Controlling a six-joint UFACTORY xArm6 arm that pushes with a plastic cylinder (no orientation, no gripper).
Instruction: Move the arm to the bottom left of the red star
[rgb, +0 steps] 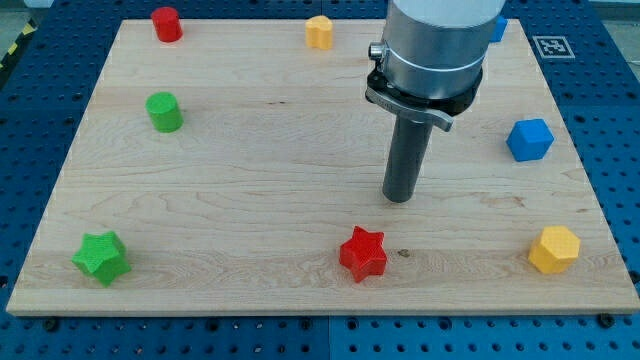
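The red star (363, 254) lies on the wooden board (250, 180) near the view's bottom, a little right of centre. My tip (400, 198) stands on the board above and slightly right of the red star, apart from it by a short gap. The rod hangs from the grey arm body at the view's top. No block touches the tip.
A green star (101, 257) lies at bottom left, a green cylinder (164, 111) at left, a red cylinder (166, 23) at top left. A yellow block (318, 32) lies at top centre, a blue block (529, 139) at right, a yellow block (554, 249) at bottom right. Another blue block (498, 28) peeks from behind the arm.
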